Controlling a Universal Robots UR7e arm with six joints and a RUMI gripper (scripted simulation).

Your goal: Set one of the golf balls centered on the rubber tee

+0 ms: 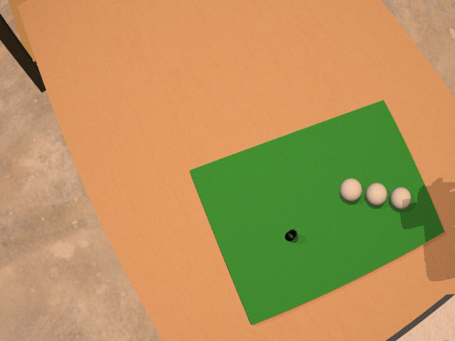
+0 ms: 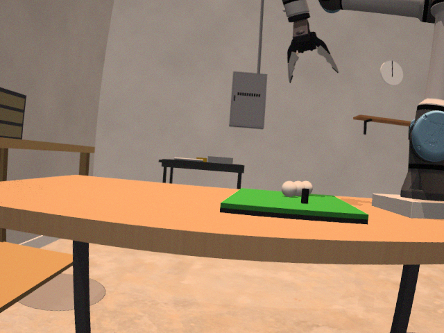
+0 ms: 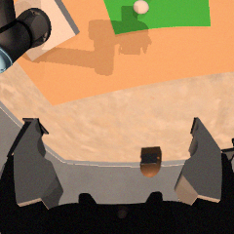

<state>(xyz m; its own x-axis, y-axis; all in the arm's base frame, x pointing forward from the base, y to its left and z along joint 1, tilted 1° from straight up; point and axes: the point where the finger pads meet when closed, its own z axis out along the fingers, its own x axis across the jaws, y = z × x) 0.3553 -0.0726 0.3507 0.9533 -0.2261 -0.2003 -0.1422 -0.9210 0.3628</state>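
Observation:
Three white golf balls (image 1: 375, 193) lie in a row on the right part of a green mat (image 1: 316, 209) on the wooden table. A small black rubber tee (image 1: 291, 235) stands upright on the mat, in front of and to the left of the balls, with nothing on it. In the side view the tee (image 2: 304, 195) stands before the balls (image 2: 297, 188). My gripper (image 2: 312, 74) hangs high above the mat, open and empty. In the wrist view its fingers are spread wide, and one ball (image 3: 140, 7) shows far off at the top edge.
The robot's base (image 2: 423, 172) stands on a pale plate at the table's right end, close to the mat. The arm's shadow (image 1: 429, 216) falls over the mat's right corner. Another table and a wall cabinet stand far behind.

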